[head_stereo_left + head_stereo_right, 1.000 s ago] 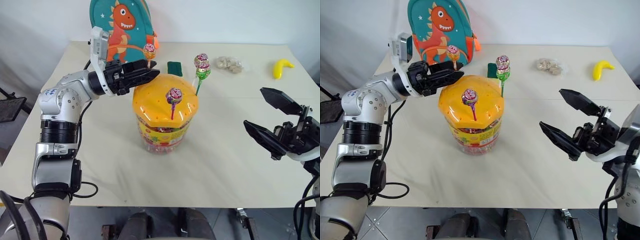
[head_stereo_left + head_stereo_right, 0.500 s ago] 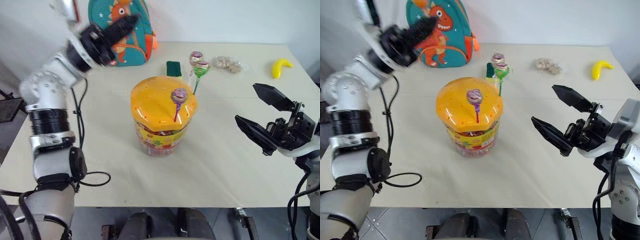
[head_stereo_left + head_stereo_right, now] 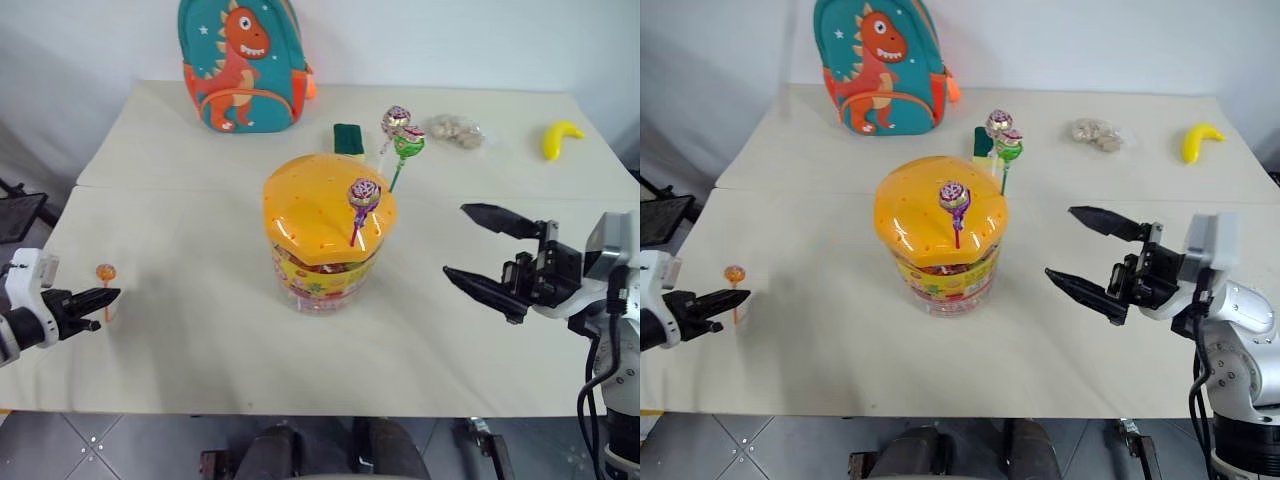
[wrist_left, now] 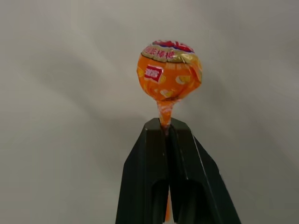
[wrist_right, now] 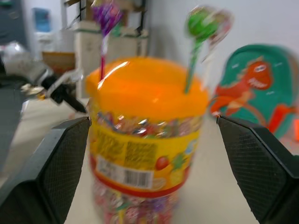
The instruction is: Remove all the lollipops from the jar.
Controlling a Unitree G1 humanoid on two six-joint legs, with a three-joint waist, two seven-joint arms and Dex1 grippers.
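Left gripper (image 3: 100, 296), lower left, is pinching the orange lollipop (image 3: 105, 272) by its stick; lower it before releasing. Right gripper (image 3: 478, 250) is gaping empty beside the jar (image 3: 322, 235).

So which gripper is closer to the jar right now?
The right. The right gripper hangs open just beside the jar, pointing at it. The left gripper is far off near the table's left edge, shut on an orange lollipop.

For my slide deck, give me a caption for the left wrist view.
Left gripper shut on the stick of an orange lollipop.
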